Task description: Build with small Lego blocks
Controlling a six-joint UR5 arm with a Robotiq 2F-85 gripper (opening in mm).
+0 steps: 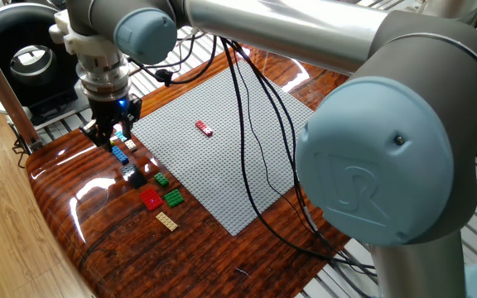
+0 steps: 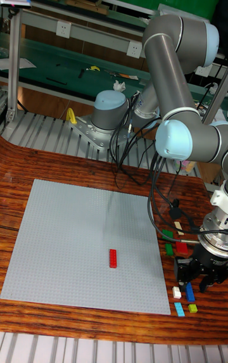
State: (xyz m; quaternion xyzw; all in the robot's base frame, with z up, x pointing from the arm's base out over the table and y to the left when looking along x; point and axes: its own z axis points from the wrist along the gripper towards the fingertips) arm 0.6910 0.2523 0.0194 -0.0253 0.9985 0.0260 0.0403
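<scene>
So the gripper (image 1: 111, 135) hangs low with its jaws spread and empty, right over the top of the loose pile; a blue block (image 1: 120, 154) sits just below and toward the camera, long axis along the baseplate (image 1: 238, 165) edge. One arm only. Rough count: two blue, two green (image 1: 173, 197), one red (image 1: 151, 199), one tan (image 1: 166, 220), one white, plus one red bar (image 1: 204, 127) already on the baseplate.
</scene>
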